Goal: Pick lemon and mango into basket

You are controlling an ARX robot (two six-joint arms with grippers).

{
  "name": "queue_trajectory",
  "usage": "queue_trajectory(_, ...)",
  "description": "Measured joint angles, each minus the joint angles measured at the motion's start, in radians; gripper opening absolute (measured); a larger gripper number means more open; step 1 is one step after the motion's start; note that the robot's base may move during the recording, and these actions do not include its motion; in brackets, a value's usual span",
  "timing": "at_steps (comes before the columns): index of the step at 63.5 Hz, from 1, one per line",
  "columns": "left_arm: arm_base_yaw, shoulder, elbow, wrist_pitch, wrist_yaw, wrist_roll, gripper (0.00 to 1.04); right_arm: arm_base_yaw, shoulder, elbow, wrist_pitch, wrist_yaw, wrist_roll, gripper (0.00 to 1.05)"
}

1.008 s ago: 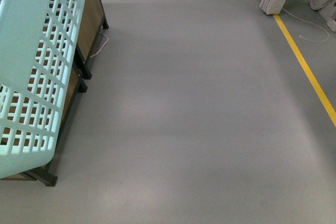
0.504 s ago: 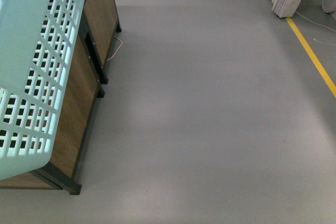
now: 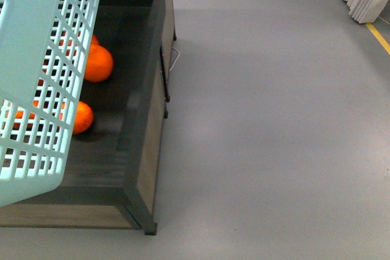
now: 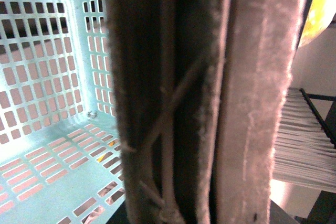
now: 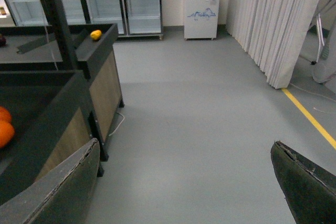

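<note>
We locate the basket (image 3: pixel 36 89) at 9 o'clock, over the oranges (image 3: pixel 97 63). Left gripper (image 4: pixel 197 129): clenched on its handle (image 4: pixel 181 51). Right gripper (image 5: pixel 184 192): released, empty. A yellow fruit (image 5: pixel 95 34) sits on the far bin (image 5: pixel 102 51) rim.

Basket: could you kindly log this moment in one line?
basket: held by left pincer, no fruit seen | right pincer: open | yellow fruit: far bin edge

The front view is evenly lit from overhead, and I see only faint, broad shadow bands on the floor (image 3: pixel 274 120). At left the basket (image 3: pixel 36 59) looks washed-out and soft, and the sunken surface (image 3: pixel 113 162) behind it is dim. In the left wrist view the handle (image 4: pixel 210 103) is one blurred mass. The right wrist view is sharp, except for the right pincer (image 5: pixel 186 145) at the lower corners.
</note>
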Motion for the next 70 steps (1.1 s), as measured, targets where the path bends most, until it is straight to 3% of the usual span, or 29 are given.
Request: queue_trajectory(70,0.000,0.000,0.000,0.000,0.000,0.002,0.16,0.000,-0.001,0.000,0.000,0.004,0.000,0.96)
